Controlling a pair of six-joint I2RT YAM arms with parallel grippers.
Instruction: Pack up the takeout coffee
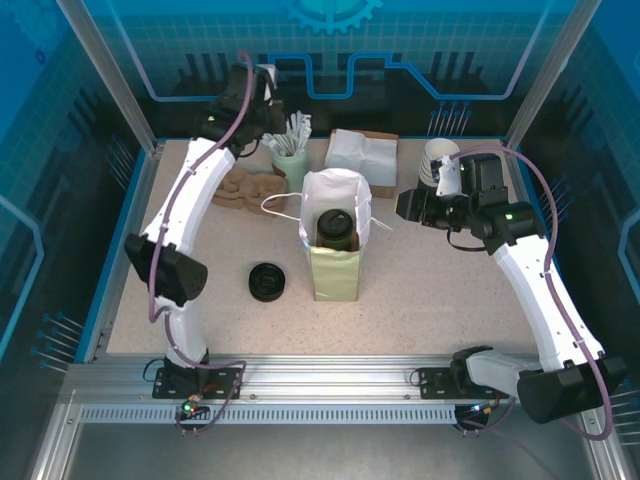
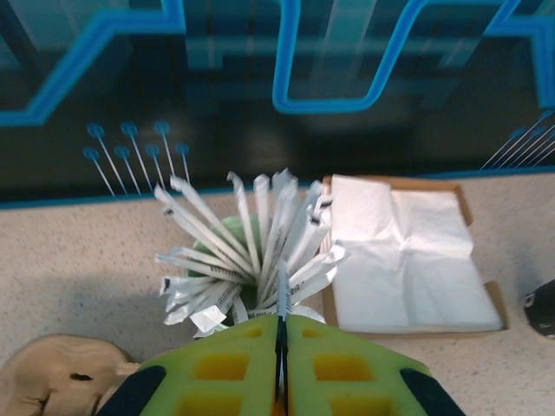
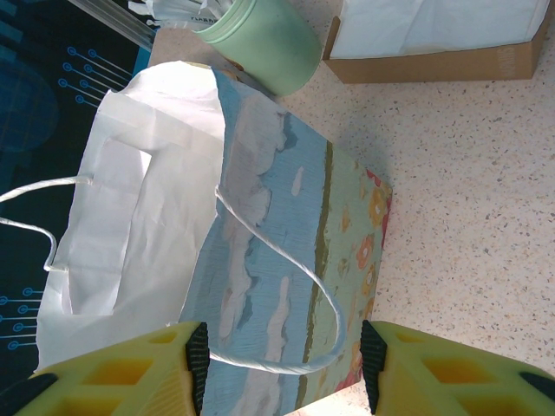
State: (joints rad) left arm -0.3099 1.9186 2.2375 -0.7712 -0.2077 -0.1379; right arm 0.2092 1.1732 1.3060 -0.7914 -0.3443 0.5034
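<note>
I am judging the coffee (image 1: pixel 335 226) packed in the bag (image 1: pixel 334 278), while my left pincer (image 2: pixel 280 328) is pinching a straw (image 2: pixel 279 282) at eleven o'clock and my right pincer (image 3: pixel 282 357) is hanging open, empty.

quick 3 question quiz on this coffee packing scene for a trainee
1. True or false: the takeout coffee stands inside the paper bag.
2. The left gripper pinches: A a spoon, B a wrapped straw, C a sugar packet.
3. Fill in: the right gripper, next to the bag, has its jaws ___.
Key: 1 true; 2 B; 3 open.
</note>
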